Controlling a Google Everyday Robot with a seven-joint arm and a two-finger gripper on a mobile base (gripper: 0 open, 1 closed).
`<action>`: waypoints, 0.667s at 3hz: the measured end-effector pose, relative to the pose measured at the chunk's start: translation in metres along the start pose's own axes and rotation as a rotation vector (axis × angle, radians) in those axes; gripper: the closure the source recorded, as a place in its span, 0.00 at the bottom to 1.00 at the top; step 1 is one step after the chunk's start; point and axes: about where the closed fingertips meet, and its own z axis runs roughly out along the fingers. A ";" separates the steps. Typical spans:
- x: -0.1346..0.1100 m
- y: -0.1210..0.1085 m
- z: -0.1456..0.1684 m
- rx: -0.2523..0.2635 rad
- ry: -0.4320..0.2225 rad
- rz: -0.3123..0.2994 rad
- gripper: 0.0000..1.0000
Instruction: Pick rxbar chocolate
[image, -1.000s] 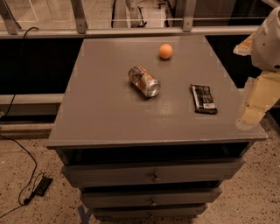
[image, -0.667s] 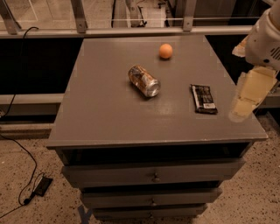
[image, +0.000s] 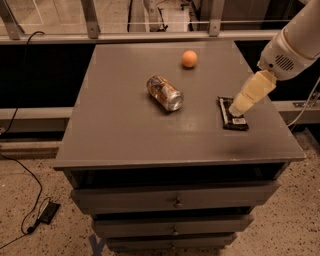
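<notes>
On the right of the grey cabinet top (image: 120, 135), the rxbar chocolate (image: 233, 123) lies flat, its white label patch at the near end. The gripper (image: 235, 108) reaches in from the upper right and hangs over the bar's far half, hiding part of the wrapper. It reads as one pale shape, so whether it is apart or together cannot be told, nor whether it touches the bar. The white arm (image: 295, 45) is cut off by the frame edge. A dented metal can (image: 165, 92) lies mid-table, and an orange ball (image: 189, 58) sits beyond it.
</notes>
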 end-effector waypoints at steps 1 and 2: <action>-0.018 -0.017 0.039 0.035 -0.049 0.105 0.00; -0.019 -0.022 0.075 0.076 -0.006 0.218 0.00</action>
